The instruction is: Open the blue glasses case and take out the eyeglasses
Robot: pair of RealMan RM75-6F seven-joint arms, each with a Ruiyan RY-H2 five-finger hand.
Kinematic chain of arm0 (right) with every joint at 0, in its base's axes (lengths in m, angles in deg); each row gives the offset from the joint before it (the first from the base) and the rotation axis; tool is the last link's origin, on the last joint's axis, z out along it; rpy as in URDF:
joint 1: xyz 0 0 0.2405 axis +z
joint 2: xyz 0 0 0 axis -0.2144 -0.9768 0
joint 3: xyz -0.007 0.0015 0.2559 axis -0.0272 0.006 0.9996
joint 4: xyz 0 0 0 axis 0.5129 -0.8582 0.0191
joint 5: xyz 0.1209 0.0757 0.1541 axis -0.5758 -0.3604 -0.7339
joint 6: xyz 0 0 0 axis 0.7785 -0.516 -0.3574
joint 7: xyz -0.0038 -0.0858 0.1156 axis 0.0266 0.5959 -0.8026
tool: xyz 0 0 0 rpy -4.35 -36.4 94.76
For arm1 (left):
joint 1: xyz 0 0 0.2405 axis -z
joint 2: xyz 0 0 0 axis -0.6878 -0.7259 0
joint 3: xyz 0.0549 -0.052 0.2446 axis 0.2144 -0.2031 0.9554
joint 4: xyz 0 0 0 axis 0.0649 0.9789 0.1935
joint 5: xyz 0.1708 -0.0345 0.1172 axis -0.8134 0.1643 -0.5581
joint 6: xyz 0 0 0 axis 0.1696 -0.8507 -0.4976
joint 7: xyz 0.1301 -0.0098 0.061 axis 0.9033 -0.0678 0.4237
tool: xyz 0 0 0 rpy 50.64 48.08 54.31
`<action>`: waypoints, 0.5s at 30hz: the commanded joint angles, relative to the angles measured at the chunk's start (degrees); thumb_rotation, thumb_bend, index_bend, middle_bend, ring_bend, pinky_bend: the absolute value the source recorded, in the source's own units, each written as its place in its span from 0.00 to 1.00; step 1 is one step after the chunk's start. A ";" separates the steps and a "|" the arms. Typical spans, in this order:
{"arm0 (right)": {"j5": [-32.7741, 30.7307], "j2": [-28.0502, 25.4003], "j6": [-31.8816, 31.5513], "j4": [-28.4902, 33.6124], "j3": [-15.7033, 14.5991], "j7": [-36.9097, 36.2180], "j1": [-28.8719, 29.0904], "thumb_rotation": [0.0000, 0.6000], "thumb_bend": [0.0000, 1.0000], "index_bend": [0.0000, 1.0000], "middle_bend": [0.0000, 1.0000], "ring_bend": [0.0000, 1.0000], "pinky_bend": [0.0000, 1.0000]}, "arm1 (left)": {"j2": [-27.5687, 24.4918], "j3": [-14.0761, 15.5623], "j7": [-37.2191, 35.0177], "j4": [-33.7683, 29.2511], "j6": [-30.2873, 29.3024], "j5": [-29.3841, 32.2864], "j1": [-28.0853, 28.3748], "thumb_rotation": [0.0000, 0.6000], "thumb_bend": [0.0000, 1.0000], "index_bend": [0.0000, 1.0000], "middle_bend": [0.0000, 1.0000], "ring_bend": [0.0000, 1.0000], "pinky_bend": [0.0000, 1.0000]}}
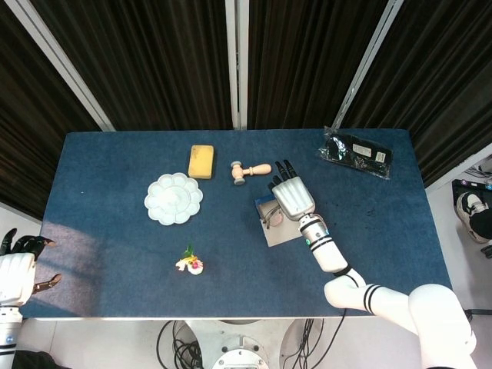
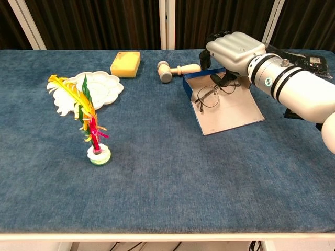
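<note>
Blue cloth is covering the table (image 2: 157,198), and the glasses case (image 2: 230,107) is lying open on it, lid flat, with the eyeglasses (image 2: 209,95) resting at its far blue edge. Your right hand (image 2: 230,49) is arching over them, fingers curling down behind the case's far wall, thumb inside it; whether it is also pinching the frame cannot be told from either view. Your left hand (image 1: 17,269) is idling off the table's near-left corner, fingers spread, holding nothing. Your right hand is gripping the case's far wall and moving it toward the wooden mallet (image 2: 178,69). A loose pinch is risking a drop.
</note>
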 commanded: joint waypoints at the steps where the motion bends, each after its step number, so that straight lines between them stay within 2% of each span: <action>1: 0.91 0.67 -1.27 -1.24 -0.09 1.37 0.14 1.00 0.46 0.57 0.33 0.00 0.00 | 0.03 -0.02 -0.09 0.00 -0.04 0.01 -0.02 1.00 0.06 0.34 0.29 0.20 0.07; 7: -0.58 1.47 0.43 -1.48 0.69 1.43 0.12 1.00 0.45 0.56 0.33 0.00 0.00 | 0.08 0.01 0.00 0.10 0.17 -0.01 0.10 1.00 0.06 0.34 0.29 0.20 0.07; 12: 1.47 3.12 -3.26 -3.80 0.56 2.94 0.03 1.00 0.45 0.53 0.32 0.00 0.00 | 0.07 0.04 -0.31 0.15 -0.32 -0.29 -0.09 1.00 0.06 0.34 0.29 0.20 0.06; 15: -0.25 3.12 -1.21 -2.87 1.53 1.57 -0.13 1.00 0.44 0.53 0.32 0.00 0.00 | 0.04 0.02 -0.12 0.10 0.01 -0.14 0.04 1.00 0.07 0.34 0.29 0.20 0.06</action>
